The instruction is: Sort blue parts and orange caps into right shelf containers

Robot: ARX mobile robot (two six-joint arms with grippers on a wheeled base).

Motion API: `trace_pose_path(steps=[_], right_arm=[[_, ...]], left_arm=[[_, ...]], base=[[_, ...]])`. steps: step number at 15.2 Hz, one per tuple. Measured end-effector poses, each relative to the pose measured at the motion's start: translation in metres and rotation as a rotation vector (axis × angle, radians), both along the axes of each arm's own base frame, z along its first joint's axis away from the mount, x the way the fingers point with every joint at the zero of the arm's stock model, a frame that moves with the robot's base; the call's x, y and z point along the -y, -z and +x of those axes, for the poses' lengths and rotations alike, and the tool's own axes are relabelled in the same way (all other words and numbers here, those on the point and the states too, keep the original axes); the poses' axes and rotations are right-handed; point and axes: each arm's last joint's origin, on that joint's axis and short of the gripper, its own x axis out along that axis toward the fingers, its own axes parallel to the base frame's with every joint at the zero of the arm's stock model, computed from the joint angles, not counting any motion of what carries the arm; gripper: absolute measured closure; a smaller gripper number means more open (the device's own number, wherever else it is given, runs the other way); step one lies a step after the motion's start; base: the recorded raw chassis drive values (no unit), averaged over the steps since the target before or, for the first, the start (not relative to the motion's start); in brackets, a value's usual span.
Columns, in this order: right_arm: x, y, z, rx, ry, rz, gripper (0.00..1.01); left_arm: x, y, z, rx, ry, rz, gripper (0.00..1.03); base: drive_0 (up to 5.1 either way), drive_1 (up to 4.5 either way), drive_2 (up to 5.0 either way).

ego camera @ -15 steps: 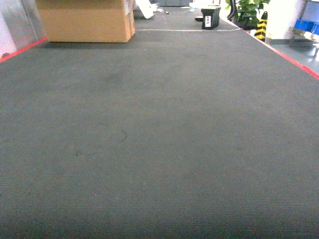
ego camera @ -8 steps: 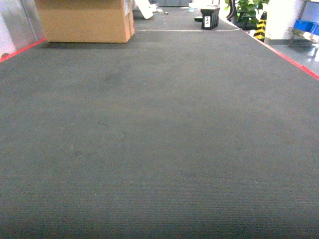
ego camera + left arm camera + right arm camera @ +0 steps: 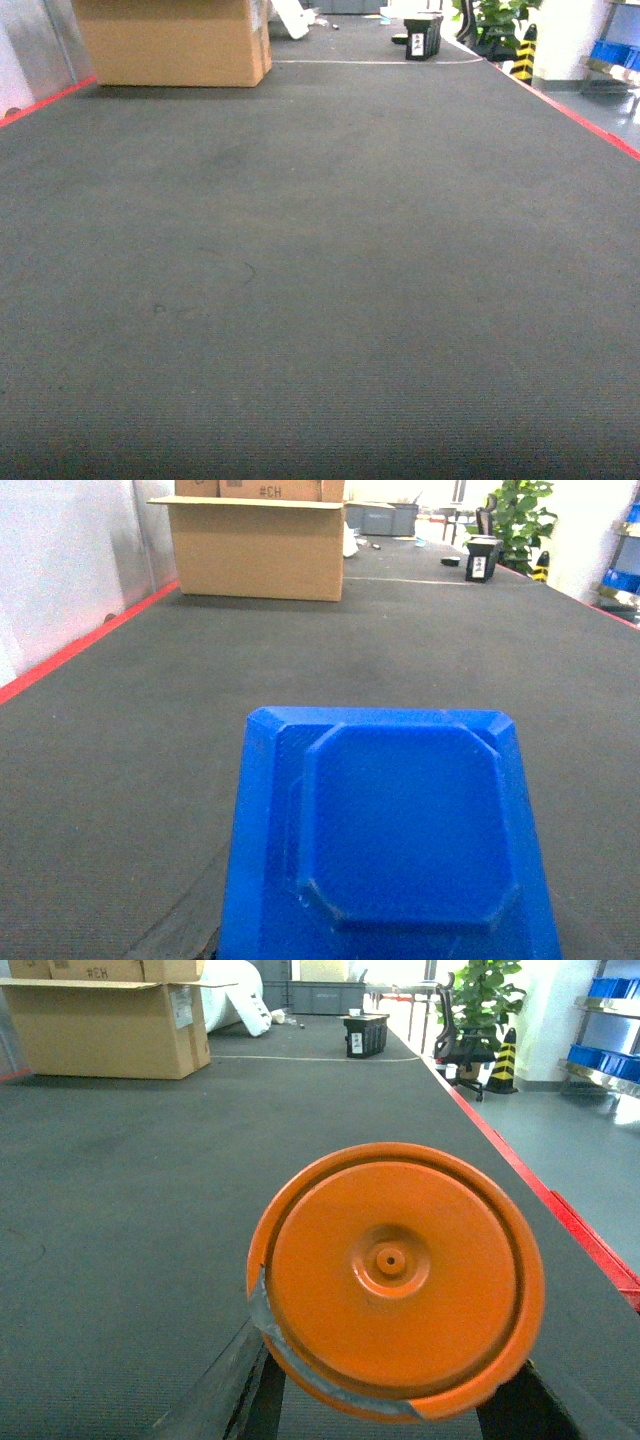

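A blue part, a flat-topped block with cut corners, fills the lower left wrist view. My left gripper holds it from below, and only a sliver of one of its fingers shows. An orange cap, round with a small centre boss and grey tape on its lower left rim, sits in my right gripper. That gripper's dark fingers flank the cap underneath. Blue containers rest on a metal shelf at the far right and show again as blue containers in the head view. Neither gripper appears in the head view.
Dark grey carpet stretches ahead, edged by red lines on both sides. A large cardboard box stands far left, a small black bin far ahead, and a potted plant with a striped cone to the right.
The head view has shifted very slightly over the carpet. Nothing else visibly differs.
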Motion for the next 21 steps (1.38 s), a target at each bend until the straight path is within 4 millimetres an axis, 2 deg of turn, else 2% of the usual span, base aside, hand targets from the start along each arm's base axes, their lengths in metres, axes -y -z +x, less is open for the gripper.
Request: trace_pose_path(steps=[4, 21], right_arm=[[0.0, -0.0001, 0.0, 0.0, 0.0, 0.0, 0.57], [0.0, 0.0, 0.0, 0.0, 0.0, 0.0, 0.57]], left_arm=[[0.0, 0.0, 0.0, 0.0, 0.0, 0.0, 0.61], [-0.0001, 0.0, 0.0, 0.0, -0.002, 0.0, 0.61]], base=[[0.0, 0.0, 0.0], [-1.6, -1.65, -1.6]])
